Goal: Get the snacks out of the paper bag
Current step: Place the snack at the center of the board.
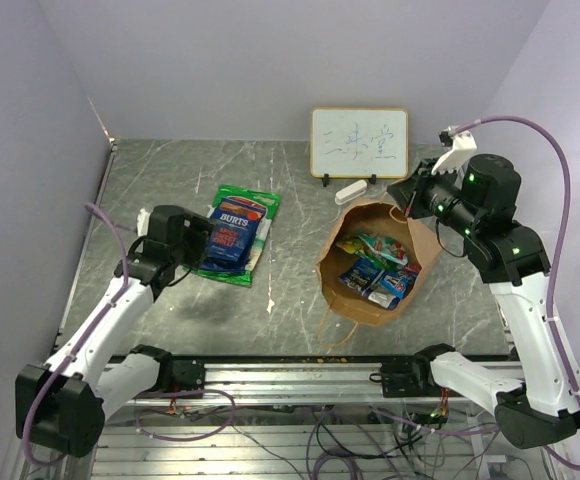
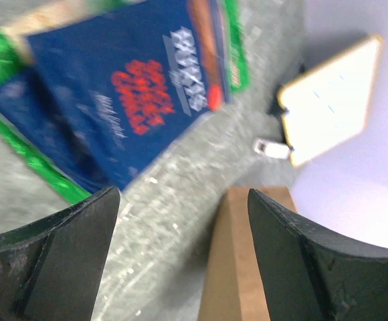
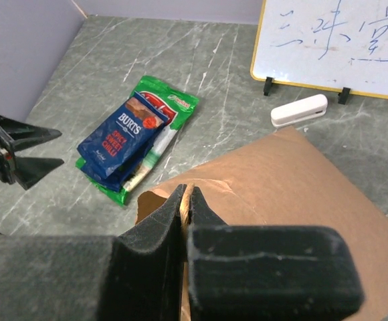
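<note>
The brown paper bag (image 1: 328,270) lies open on the table's right side, with several snacks (image 1: 378,268) inside: blue, teal and green packs. My right gripper (image 1: 410,197) is shut on the bag's far rim; its fingers (image 3: 187,192) pinch the brown paper (image 3: 281,180). A dark blue Burts bag (image 1: 232,237) rests on a green chip bag (image 1: 260,205) on the left. My left gripper (image 1: 206,240) hangs open just above the Burts bag (image 2: 134,100), jaws (image 2: 182,200) wide with nothing between them.
A small framed whiteboard (image 1: 358,142) stands at the back with a white eraser (image 1: 352,190) in front of it. One of the bag's handles trails toward the front rail. Walls close in on the left and back.
</note>
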Action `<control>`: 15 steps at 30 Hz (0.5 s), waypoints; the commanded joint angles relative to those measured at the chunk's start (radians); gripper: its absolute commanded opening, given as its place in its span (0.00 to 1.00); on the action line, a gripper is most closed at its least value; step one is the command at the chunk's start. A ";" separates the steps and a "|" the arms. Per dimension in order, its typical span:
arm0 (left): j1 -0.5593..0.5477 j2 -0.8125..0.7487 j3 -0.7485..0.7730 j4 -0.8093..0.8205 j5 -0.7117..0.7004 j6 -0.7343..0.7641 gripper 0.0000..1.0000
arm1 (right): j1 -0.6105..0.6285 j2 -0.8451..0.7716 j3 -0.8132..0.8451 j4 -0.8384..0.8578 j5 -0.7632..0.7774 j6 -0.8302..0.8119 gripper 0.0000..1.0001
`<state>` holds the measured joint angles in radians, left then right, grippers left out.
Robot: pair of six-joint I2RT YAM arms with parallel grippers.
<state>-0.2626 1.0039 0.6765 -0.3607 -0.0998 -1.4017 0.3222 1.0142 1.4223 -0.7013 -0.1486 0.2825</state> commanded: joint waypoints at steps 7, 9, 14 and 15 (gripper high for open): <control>-0.395 0.017 0.309 0.111 -0.193 0.409 0.85 | 0.003 -0.027 -0.043 0.047 -0.043 0.003 0.00; -0.515 0.049 0.333 0.179 -0.239 0.482 0.84 | 0.002 -0.029 -0.045 0.048 -0.045 0.002 0.00; -0.816 0.174 0.424 0.311 -0.352 0.758 0.83 | 0.002 -0.031 -0.036 0.042 -0.036 0.003 0.00; -0.871 0.209 0.448 0.322 -0.372 0.831 0.83 | 0.002 -0.033 -0.034 0.039 -0.031 0.001 0.00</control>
<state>-0.9558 1.1210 1.0393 -0.1680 -0.3378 -0.8833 0.3222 1.0000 1.3842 -0.6842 -0.1879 0.2840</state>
